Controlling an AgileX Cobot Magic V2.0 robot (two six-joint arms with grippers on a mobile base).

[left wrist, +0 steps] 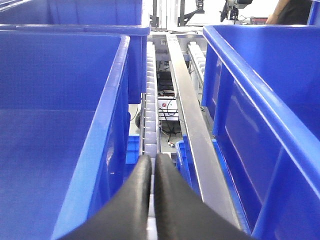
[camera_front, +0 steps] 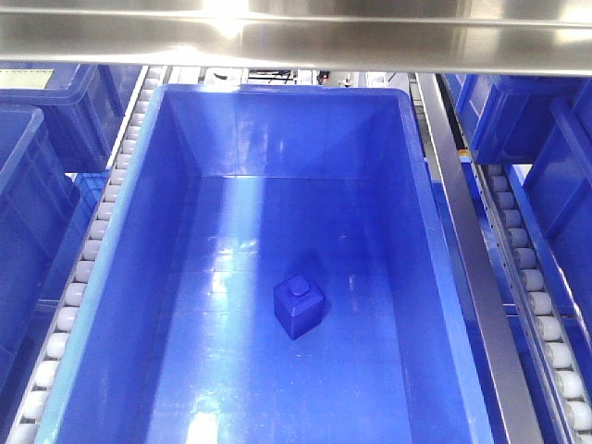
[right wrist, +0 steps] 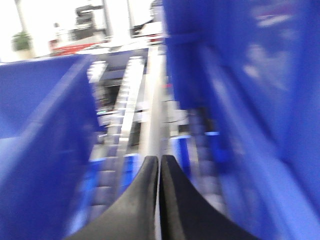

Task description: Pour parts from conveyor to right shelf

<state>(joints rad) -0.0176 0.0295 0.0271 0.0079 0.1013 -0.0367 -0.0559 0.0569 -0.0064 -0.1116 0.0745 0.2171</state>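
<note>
One blue part [camera_front: 299, 308], a cube with a round knob on top, sits upright on the floor of a deep blue tub [camera_front: 176, 176] on the right shelf [camera_front: 462, 231]. Neither gripper shows in the front view. In the left wrist view my left gripper [left wrist: 152, 161] is shut and empty, pointing along a lane of white rollers [left wrist: 150, 100] between two blue tubs. The right wrist view is blurred; my right gripper [right wrist: 159, 161] is shut with nothing between its fingers, above a steel rail [right wrist: 152, 115] between tubs. The conveyor is out of view.
More blue tubs [camera_front: 37, 185] stand left and right [camera_front: 546, 129] on the rack. A steel crossbar [camera_front: 296, 37] spans the top of the front view. Roller lanes [camera_front: 527, 268] run beside the tubs. Cables and equipment [left wrist: 167, 100] show below the rack.
</note>
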